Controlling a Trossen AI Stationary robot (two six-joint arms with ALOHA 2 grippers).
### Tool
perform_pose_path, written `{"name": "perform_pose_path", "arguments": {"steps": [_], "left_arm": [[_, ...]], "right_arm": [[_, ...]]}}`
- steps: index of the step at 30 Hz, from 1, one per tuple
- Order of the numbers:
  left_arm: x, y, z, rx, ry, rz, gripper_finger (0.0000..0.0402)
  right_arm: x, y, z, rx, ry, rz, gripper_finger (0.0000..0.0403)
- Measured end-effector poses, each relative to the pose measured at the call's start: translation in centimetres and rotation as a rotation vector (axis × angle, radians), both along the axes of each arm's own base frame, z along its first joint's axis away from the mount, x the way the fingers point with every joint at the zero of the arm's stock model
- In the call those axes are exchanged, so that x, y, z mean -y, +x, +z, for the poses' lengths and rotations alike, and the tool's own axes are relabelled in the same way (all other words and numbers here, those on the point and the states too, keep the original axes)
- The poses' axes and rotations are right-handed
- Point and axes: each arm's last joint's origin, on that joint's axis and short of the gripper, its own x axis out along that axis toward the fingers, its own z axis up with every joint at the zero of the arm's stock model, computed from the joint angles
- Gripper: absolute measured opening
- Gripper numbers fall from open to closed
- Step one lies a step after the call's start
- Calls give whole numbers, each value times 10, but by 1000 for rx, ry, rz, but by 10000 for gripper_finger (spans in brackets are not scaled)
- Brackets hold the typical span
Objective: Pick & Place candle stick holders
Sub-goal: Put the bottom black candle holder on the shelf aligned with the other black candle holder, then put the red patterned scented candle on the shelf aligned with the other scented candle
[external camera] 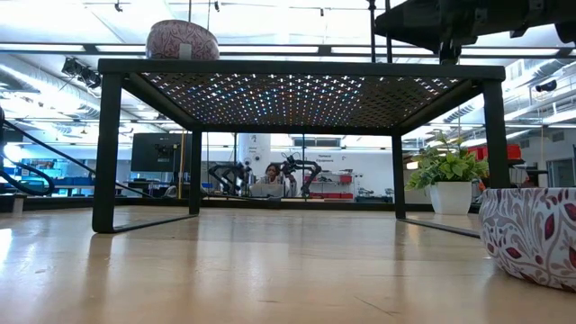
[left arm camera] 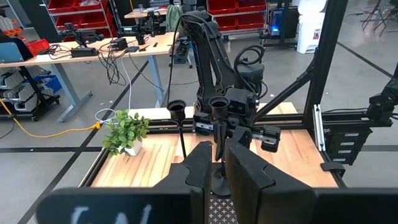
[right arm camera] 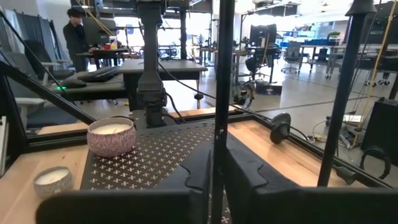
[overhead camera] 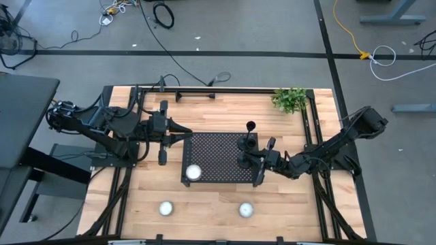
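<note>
The left arm reached in from the table's left edge, and its gripper [overhead camera: 185, 133] hung just over the left rim of the black perforated tray [overhead camera: 211, 146], which stood on four legs in the middle of the wooden table [overhead camera: 204, 109]. In the left wrist view its two dark fingers [left arm camera: 202, 171] sat close together with only a thin slit between them and nothing in it, so that gripper was narrow and empty.

A patterned candle bowl [overhead camera: 193, 173] sat on the tray's near-left corner; two more candle bowls rested on the bare wood in front of the tray, one to the left [overhead camera: 165, 208] and one to the right [overhead camera: 246, 209].

On the right part of the tray stood two candle stick holders. One holder [overhead camera: 250, 128] stood upright near the tray's far right edge, with a second one [overhead camera: 248, 141] just in front of it. The third holder [overhead camera: 242, 160] lay on the wood behind the tray, and the right gripper [overhead camera: 251, 161] was at the second one. In the right wrist view the thin black stem [right arm camera: 218, 93] ran upright through the narrow gap between that gripper's fingers [right arm camera: 200, 165], which stood nearly closed around it; whether they pressed on the stem I could not tell.

A small potted plant [overhead camera: 290, 99] stood at the table's far right corner, well apart from the tray.
</note>
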Motion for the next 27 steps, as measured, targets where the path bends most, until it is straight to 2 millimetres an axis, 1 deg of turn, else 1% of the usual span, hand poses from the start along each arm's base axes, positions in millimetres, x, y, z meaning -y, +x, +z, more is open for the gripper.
{"name": "perform_pose_path", "arguments": {"steps": [10,13,17,22,27], "left_arm": [[0,0,0,0,0,0,48],[0,0,0,-1,0,0,48],[0,0,0,-1,0,0,48],[0,0,0,-1,0,0,48],[0,0,0,-1,0,0,48]], "right_arm": [[-4,-2,0,-11,-29,13,49],[-3,-3,0,-12,-26,-40,50],[-3,-3,0,-12,-25,-56,54],[-4,-3,0,-9,-24,-28,88],[-4,-3,1,-5,-23,-20,145]]}}
